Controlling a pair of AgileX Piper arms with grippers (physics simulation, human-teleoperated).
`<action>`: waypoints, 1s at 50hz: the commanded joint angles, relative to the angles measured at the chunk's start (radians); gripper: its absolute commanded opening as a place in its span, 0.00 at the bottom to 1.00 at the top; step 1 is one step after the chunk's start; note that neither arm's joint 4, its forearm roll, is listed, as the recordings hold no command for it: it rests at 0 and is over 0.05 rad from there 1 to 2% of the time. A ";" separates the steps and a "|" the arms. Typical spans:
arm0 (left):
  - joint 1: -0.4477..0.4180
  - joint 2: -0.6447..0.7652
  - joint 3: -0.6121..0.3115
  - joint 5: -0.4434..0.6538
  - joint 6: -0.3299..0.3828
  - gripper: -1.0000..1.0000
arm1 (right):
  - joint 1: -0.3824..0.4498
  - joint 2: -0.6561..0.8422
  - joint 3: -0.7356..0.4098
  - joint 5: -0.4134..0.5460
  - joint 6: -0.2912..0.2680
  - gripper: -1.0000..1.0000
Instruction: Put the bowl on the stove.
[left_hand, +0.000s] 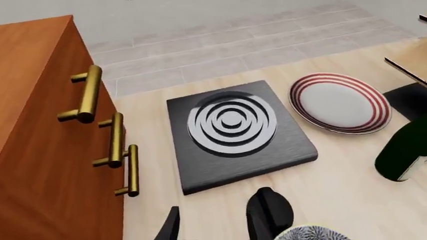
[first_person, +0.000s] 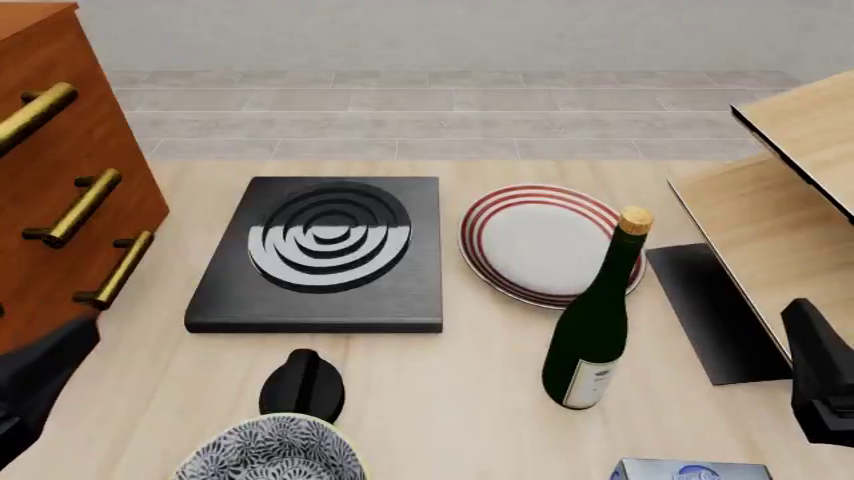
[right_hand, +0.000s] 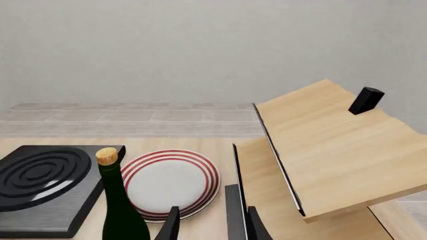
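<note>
The stove (first_person: 320, 255) lies bare, its burner waiting. Just beside it, on the far side from the wooden cabinet (first_person: 54, 170), sits the red-ringed plate (first_person: 541, 243). The bowl (first_person: 271, 452) is near the stove's front edge, my left pincer (first_person: 304, 385) off to the left, clear of its rim.

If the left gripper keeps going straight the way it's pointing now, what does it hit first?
Most likely the stove: the left gripper, with the bowl off to its right, points at the slab's near edge. A black knob stands just before that edge, a little to the right, though depth is uncertain.
</note>
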 joint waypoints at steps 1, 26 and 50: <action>-0.051 -0.021 -0.039 0.071 0.026 1.00 | 0.000 0.000 0.000 0.000 0.000 1.00; -0.280 -0.047 -0.133 0.260 0.071 1.00 | 0.000 0.000 0.000 0.000 0.000 1.00; -0.339 -0.025 -0.177 0.314 0.042 1.00 | 0.000 0.000 0.000 0.000 0.000 1.00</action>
